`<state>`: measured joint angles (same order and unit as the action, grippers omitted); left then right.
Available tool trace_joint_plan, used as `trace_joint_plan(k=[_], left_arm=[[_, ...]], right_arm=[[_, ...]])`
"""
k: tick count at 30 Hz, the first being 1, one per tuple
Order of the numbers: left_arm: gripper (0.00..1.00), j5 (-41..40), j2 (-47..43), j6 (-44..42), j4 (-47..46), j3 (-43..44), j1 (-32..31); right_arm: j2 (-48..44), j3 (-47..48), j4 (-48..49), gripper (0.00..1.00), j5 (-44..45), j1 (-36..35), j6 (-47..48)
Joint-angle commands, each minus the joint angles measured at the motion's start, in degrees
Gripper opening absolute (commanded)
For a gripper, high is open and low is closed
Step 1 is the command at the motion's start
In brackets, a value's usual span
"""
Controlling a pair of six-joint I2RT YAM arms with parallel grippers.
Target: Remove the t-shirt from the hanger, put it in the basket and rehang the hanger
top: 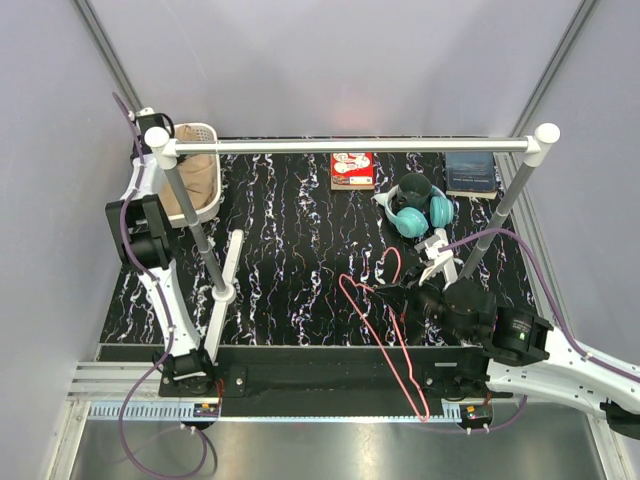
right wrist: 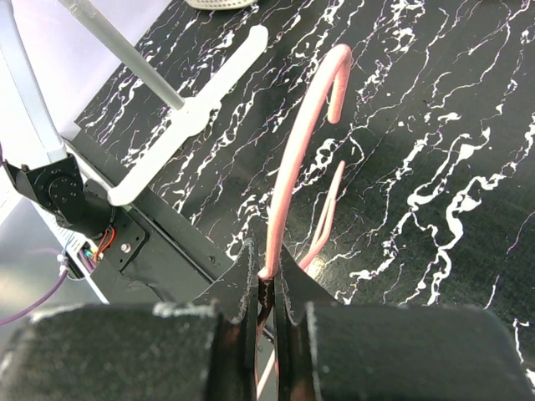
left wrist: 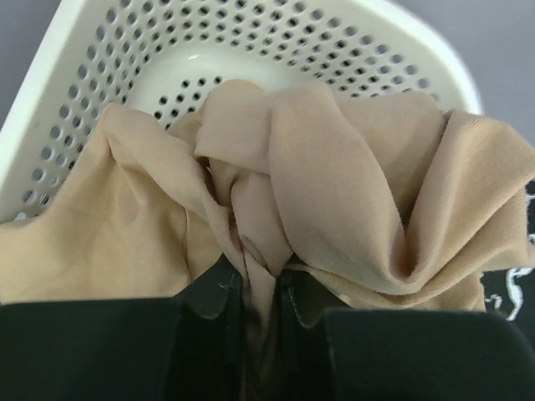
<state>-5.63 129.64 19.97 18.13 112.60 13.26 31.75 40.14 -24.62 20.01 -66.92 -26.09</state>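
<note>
The tan t-shirt (left wrist: 334, 167) lies bunched in a white perforated basket (left wrist: 276, 33) at the table's back left; it also shows in the top view (top: 195, 180). My left gripper (left wrist: 259, 288) is shut on a fold of the shirt, over the basket (top: 207, 131). The pink-red wire hanger (top: 346, 288) is bare, off the rail, and slants high over the table's near right. My right gripper (right wrist: 269, 271) is shut on the hanger's wire (right wrist: 301, 142) below its hooked top. In the top view the right gripper (top: 408, 293) is beside the hook.
A white-capped metal rail (top: 350, 145) spans the table on two slanted posts (top: 195, 225). At the back right are teal headphones (top: 425, 215), a dark mug (top: 414, 188), a red packet (top: 352, 170) and a blue book (top: 470, 172).
</note>
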Motion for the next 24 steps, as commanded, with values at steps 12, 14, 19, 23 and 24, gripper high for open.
trace_joint_plan(k=[12, 14, 19, 23, 24], left_arm=[[0.97, 3.16, -7.55, 3.93, 4.19, -3.43, 1.86], [0.98, 4.04, -10.53, 5.17, 4.02, -5.71, 1.95], [0.99, 3.17, -16.7, 6.66, 4.02, -11.24, 2.04], [0.96, 3.26, -23.2, 10.34, 3.76, -16.96, 2.04], [0.96, 3.52, -24.51, 10.88, 3.32, -18.97, 2.04]], right_arm=[[3.49, 2.3, 4.58, 0.0, -0.06, 0.03, -0.19], [5.16, 3.71, 4.58, 0.0, -0.06, -0.06, -0.81], [7.19, 6.97, 4.41, 0.0, -1.02, 0.03, -2.56], [7.89, 7.76, 3.09, 0.0, -1.03, -0.06, -4.32], [8.07, 8.2, 2.74, 0.0, -0.76, -0.06, -4.67]])
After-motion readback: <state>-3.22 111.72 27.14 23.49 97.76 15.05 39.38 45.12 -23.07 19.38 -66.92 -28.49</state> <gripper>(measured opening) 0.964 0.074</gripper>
